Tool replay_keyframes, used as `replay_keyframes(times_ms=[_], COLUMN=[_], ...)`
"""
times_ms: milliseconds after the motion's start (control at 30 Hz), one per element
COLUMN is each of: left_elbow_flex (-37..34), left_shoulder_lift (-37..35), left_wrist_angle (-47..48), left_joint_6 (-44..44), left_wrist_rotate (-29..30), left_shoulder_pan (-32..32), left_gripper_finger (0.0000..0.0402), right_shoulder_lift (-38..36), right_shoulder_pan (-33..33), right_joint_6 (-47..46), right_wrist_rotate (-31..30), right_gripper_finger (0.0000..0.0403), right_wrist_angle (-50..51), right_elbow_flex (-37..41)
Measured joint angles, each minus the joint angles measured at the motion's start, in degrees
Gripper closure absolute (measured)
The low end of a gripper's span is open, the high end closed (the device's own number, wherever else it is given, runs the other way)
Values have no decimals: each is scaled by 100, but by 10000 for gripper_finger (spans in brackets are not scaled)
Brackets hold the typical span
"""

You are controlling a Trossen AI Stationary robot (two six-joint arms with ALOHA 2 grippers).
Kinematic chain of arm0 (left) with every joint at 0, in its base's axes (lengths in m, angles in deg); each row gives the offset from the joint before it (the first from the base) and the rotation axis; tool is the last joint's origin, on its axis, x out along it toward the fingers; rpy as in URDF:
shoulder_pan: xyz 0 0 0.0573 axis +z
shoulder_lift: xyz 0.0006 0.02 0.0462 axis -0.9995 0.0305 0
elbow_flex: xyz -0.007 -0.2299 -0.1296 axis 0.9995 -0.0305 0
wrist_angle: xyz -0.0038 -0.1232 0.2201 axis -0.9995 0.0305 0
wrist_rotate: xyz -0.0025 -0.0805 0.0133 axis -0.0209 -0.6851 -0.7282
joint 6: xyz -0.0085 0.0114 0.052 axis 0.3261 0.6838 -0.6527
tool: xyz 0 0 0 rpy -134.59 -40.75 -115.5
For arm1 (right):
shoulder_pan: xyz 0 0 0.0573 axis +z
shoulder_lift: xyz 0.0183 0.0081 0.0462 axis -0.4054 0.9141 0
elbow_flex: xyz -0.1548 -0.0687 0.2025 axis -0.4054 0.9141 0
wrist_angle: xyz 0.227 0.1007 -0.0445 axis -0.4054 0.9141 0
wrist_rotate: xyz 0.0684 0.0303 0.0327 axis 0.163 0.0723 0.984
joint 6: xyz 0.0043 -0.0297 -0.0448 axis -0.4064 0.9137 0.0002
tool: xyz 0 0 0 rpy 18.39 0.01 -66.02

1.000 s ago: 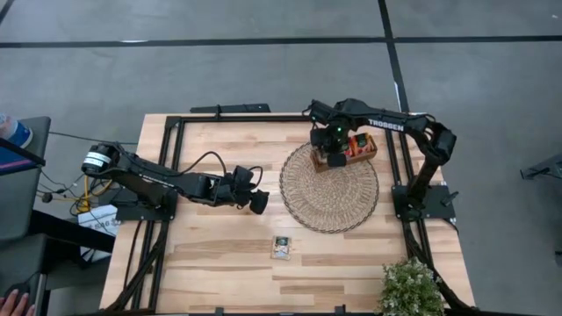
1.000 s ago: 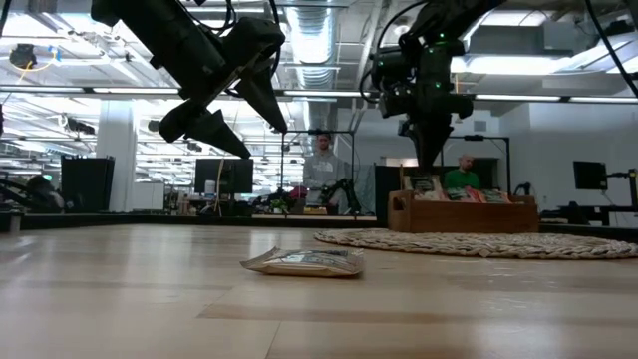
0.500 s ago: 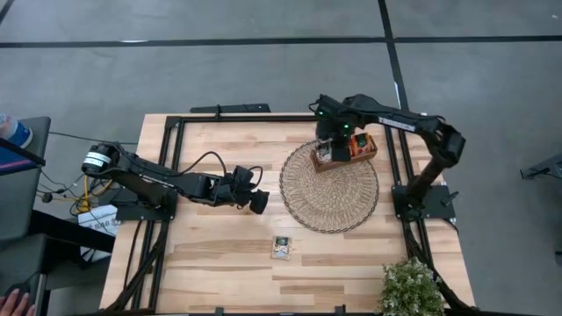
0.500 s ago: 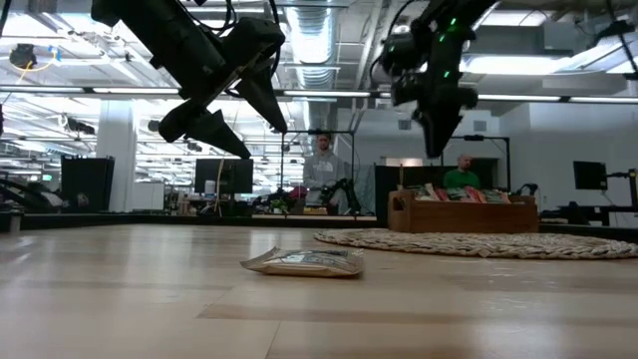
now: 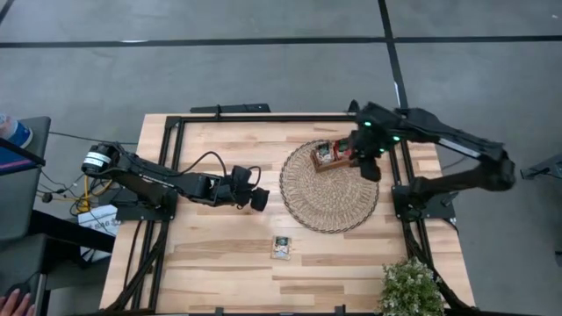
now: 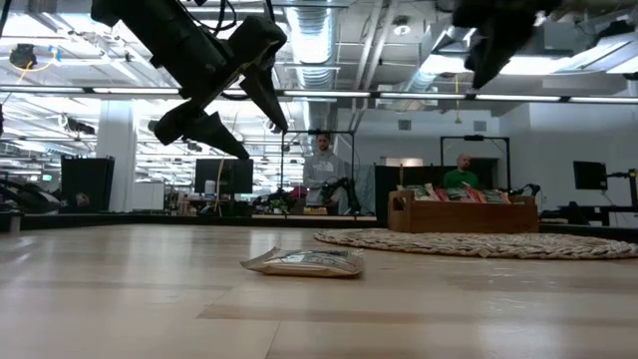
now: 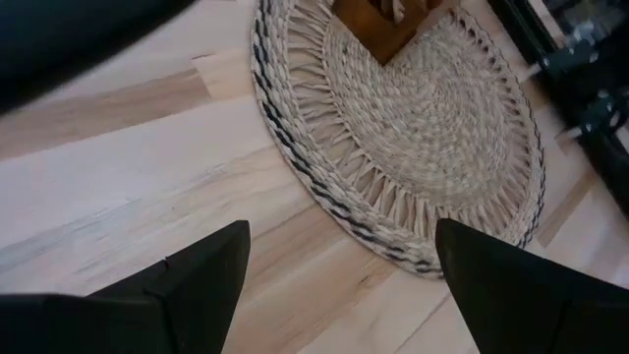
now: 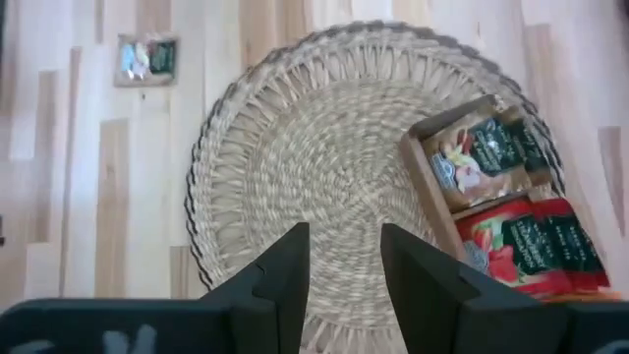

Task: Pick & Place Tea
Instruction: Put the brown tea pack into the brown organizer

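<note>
Above: a lone tea sachet [image 5: 281, 247] lies flat on the bare tabletop [image 5: 211, 254], apart from both arms.
Most sachets stand in the wooden tray [image 5: 332, 158] at the far edge of the wicker mat [image 5: 329, 197]; the lone one lies past the mat's opposite, near edge. The left gripper [image 5: 257, 199], fingers [image 7: 187, 285] parted and empty, hangs raised beside the mat, and appears the nearer of the two to the sachet. The right gripper [image 5: 369, 167] is raised high over the tray's end, fingers [image 8: 285, 265] slightly apart and holding nothing. The sachet looks somewhat longer than wide, its long axis running from the near edge towards the far edge.
</note>
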Motion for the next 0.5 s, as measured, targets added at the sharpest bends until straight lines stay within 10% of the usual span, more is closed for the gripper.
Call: replay_keyframes(times_ms=[500], left_elbow_flex=[34], left_shoulder_lift=[34], left_wrist_angle=[-2129], left_joint_6=[-490], left_wrist_rotate=[-2069], left_shoulder_pan=[-188], left_gripper_finger=[83], right_shoulder_lift=[-3655], right_shoulder_pan=[-42], right_joint_6=[-1898], right_wrist_rotate=[1175], right_gripper_finger=[284], right_wrist_angle=[-2224], right_elbow_flex=[2919])
